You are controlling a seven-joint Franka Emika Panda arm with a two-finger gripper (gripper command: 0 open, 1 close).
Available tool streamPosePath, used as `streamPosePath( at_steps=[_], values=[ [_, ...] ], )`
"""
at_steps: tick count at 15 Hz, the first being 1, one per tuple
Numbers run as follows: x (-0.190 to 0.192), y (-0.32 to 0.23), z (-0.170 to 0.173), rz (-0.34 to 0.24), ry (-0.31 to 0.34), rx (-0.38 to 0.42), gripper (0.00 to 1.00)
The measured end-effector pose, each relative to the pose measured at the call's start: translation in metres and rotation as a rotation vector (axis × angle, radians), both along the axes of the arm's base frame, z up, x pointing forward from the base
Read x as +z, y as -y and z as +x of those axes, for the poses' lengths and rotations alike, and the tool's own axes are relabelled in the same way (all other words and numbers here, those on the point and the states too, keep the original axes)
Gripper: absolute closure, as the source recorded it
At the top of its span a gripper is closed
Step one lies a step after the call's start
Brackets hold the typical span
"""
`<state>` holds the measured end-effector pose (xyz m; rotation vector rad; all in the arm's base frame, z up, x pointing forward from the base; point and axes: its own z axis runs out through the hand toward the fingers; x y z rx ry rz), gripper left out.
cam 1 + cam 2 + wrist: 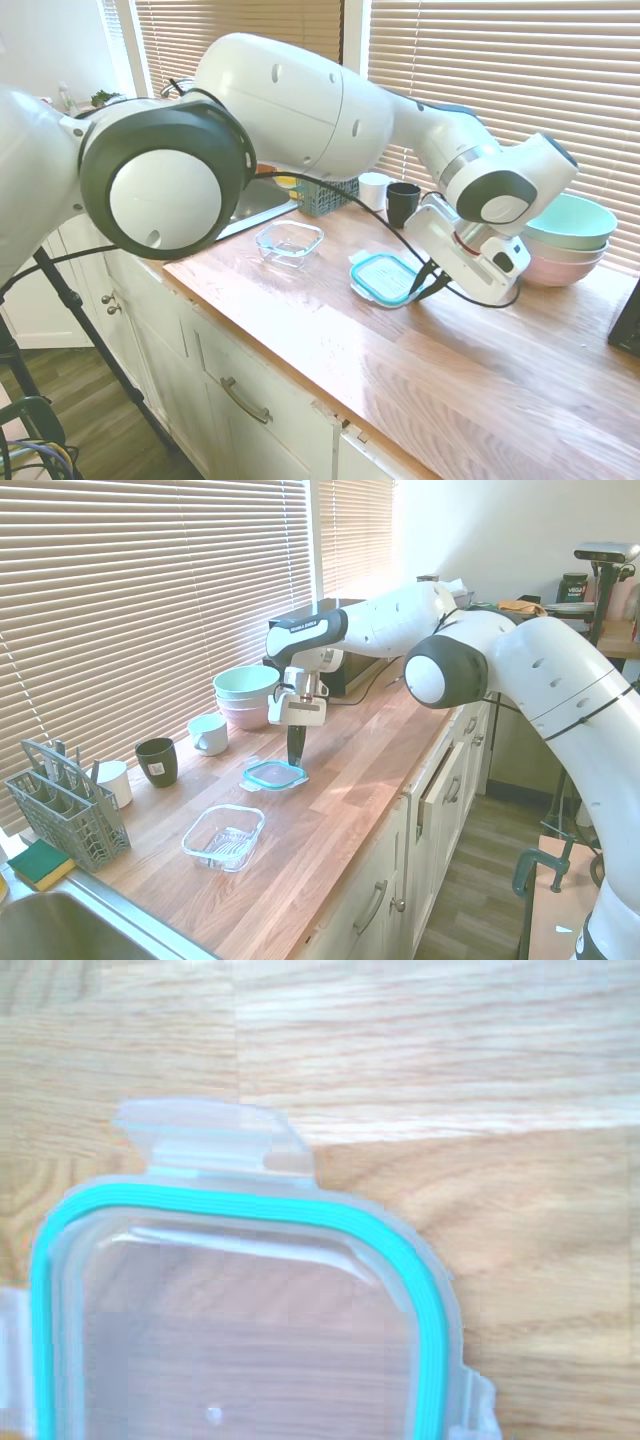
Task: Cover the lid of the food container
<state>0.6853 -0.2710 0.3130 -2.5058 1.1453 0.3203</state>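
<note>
the table (330, 810) carried the food container (224, 836) near its front edge, toward the sink end, uncovered. the lid (274, 774) lay flat beside it, apart, toward the bowls. the gripper (296, 761) pointed down at the lid's rim, its fingers looking close together, gripping it.

Not much to read here tbh. The arm's dark wrist band (305, 626) has white lettering and the black mug (157, 761) has a small label, both too blurry to read.
</note>
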Motion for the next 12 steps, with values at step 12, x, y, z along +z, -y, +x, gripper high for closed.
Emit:
streamPosePath(
  at_steps=[12],
  values=[
    [0.128, -0.084, -0.014, -0.172, 0.079, 0.059, 1.00]
  ],
)
